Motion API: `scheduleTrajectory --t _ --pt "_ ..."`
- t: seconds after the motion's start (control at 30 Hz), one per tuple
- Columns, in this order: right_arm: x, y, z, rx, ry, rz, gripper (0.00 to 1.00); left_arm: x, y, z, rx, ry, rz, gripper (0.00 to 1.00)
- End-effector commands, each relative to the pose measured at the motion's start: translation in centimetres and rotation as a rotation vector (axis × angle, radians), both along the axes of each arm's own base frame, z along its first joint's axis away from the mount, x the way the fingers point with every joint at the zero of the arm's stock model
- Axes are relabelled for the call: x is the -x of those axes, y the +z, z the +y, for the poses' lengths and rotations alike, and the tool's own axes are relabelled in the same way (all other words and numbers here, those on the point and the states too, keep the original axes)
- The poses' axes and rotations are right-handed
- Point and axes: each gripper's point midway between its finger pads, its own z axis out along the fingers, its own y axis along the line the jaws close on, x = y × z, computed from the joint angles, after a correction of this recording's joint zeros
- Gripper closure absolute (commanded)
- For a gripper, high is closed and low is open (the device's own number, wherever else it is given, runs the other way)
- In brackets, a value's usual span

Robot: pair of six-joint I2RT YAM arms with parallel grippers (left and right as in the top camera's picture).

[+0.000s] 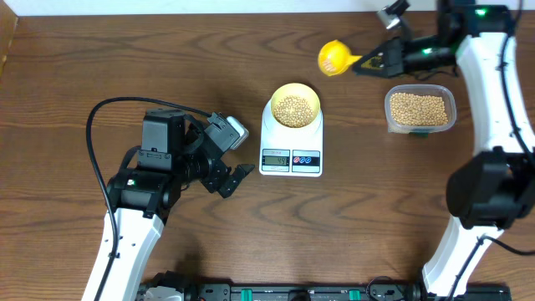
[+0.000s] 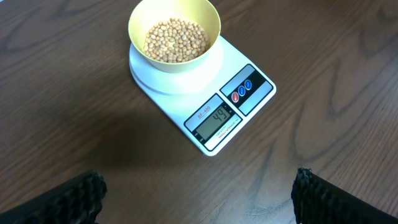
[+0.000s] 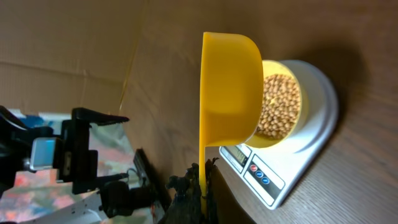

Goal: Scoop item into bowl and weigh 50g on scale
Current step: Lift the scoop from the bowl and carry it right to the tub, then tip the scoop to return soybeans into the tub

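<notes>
1. Left wrist view: the left gripper had its jaws spread wide with nothing between them. Only the two dark fingertips showed, cut off by the lower frame edge.
2. Bare wooden table lay between those fingertips and the scale, giving open room on every side.
3. In the overhead view the left gripper sat just left of the scale, apart from it.
4. The right gripper pinched the handle of a yellow scoop near the table's far edge.
5. The scoop's long axis ran roughly left to right, cup toward the left. It was beyond and to the right of the bowl, not over it.
6. From the right wrist, the scoop showed edge-on, and its contents could not be told. The fingers of the right gripper were dark and hard to make out.
7. The pale yellow bowl stood on the scale's round platform, holding beans below its rim.
8. The scale's long axis ran from far to near, with the display and buttons at the near end. The reading looked like 49.
9. A clear tub with more beans sat well to the right of the scale, under the right arm.
10. In the right wrist view the scoop hid part of the bowl and scale.
</notes>
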Motion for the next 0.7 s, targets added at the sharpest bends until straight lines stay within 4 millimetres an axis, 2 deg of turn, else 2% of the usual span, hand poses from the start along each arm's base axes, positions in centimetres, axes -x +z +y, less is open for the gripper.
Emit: scheduleTrajectory --t 0.0,0.1,0.2,0.3,0.37,0.5,0.67 --pt "0.1 2.9 -2.8 -0.006 -0.062 -0.076 0.99 0.1 0.0 0.0 0.000 -0.010 -0.002 0.02" --pt "0.1 3.1 -5.7 0.023 -0.130 -0.076 0.99 0.1 0.0 0.0 0.000 -0.010 -0.002 0.03" --pt "0.5 2.1 -8.9 0.096 -0.202 -0.029 0.99 0.1 0.0 0.0 0.000 -0.010 -0.002 0.02" --pt "1.8 0.8 -12.1 0.177 -0.235 0.013 0.99 0.1 0.0 0.0 0.000 -0.010 -0.002 0.02" --pt "3.4 -0.7 -15.1 0.271 -0.279 0.097 0.99 0.1 0.0 0.0 0.000 -0.010 -0.002 0.03" --pt "4.8 -2.5 -17.5 0.414 -0.318 0.187 0.99 0.1 0.0 0.0 0.000 -0.010 -0.002 0.02" --pt "4.8 -3.9 -18.7 0.558 -0.340 0.223 0.99 0.1 0.0 0.0 0.000 -0.010 -0.002 0.03"
